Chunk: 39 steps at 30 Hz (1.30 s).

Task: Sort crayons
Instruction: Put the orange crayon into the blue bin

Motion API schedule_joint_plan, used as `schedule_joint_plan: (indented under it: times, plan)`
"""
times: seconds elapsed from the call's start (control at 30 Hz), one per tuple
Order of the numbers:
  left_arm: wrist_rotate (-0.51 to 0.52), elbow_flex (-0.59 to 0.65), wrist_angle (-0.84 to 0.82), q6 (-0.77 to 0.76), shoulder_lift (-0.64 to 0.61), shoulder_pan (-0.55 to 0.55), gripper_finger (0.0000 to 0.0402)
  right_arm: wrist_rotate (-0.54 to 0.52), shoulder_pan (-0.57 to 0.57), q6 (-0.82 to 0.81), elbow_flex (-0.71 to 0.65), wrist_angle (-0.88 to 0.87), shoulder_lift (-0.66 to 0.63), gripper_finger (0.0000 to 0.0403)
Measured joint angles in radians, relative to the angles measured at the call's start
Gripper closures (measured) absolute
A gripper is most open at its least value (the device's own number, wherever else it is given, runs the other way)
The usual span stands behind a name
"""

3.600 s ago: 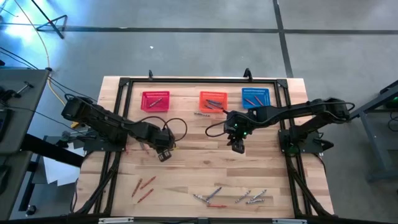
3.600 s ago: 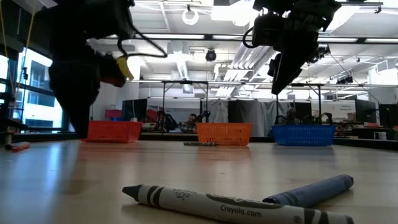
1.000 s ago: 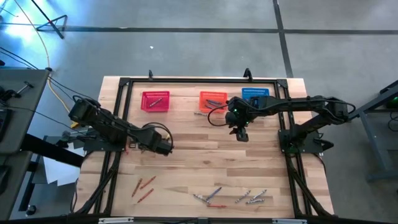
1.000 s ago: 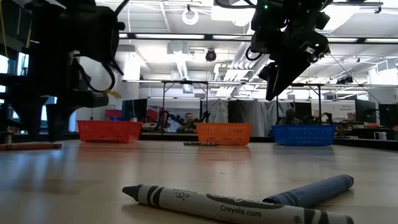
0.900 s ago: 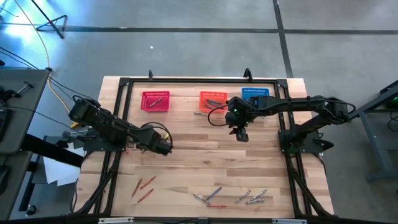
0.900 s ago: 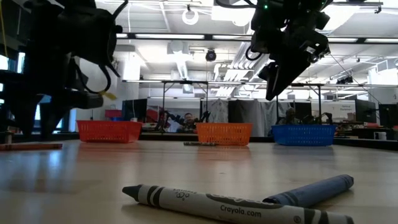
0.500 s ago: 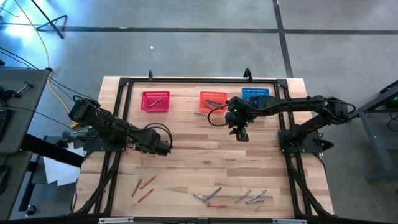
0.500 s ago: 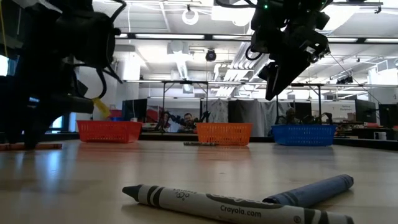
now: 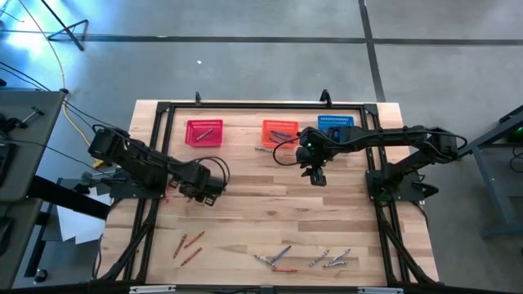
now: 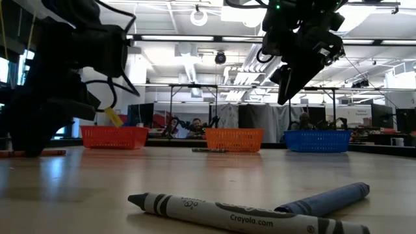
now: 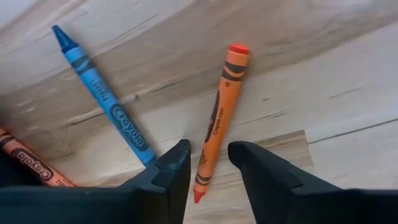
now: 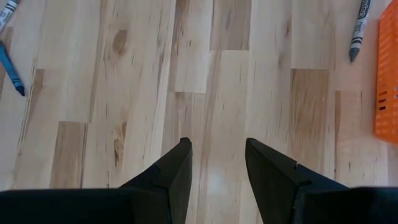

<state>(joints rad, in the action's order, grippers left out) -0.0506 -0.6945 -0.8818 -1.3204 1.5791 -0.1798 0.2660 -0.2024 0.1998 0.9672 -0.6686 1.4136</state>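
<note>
A wooden desk [image 9: 270,224] seen from above and at surface level. Nearest the low camera, a grey crayon [image 10: 221,211] lies touching a bluish crayon [image 10: 328,198]. More loose crayons [image 9: 298,260] lie scattered along the near edge, with red-orange crayons [image 9: 188,245] to their left. Mid-desk on the left, the left pincer [image 11: 208,165] hangs low, its fingers parted on either side of an orange crayon [image 11: 219,118] lying flat, not clamped on it; a blue crayon [image 11: 102,93] lies just beside. Farther back, the right pincer [image 9: 317,175] hovers above the desk, open and empty. Along the far edge stand a red basket [image 9: 204,133], an orange basket [image 9: 279,131] and a blue basket [image 9: 335,124], each with crayons inside.
</note>
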Motion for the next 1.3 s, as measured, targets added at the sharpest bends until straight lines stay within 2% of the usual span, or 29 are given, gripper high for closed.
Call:
schedule_joint_plan:
  times: [0.37, 0.9, 0.97, 1.07, 1.2, 1.3]
  plan:
    - [-0.049, -0.033, -0.042, 0.094, 0.006, 0.039, 0.0394, 0.006, 0.0, -0.019, 0.0, 0.01, 0.0, 0.0261]
    - [-0.021, -0.144, -0.104, 0.122, 0.009, 0.04, 0.0401, 0.006, 0.0, -0.02, 0.0, 0.047, 0.0, 0.0261]
    - [0.027, -0.174, -0.106, 0.137, 0.001, 0.04, 0.0401, 0.006, 0.0, -0.023, 0.0, 0.079, 0.0, 0.0261]
    - [0.158, -0.234, -0.102, 0.166, -0.027, 0.04, 0.0401, 0.006, 0.0, -0.041, 0.0, 0.147, 0.0, 0.0261]
    - [0.429, -0.32, -0.056, 0.232, -0.104, 0.03, 0.0401, 0.006, 0.0, -0.046, 0.0, 0.249, 0.0, 0.0261]
    - [0.639, -0.36, 0.048, 0.333, -0.182, 0.002, 0.0401, -0.021, 0.0, -0.069, 0.0, 0.37, 0.0, 0.0261]
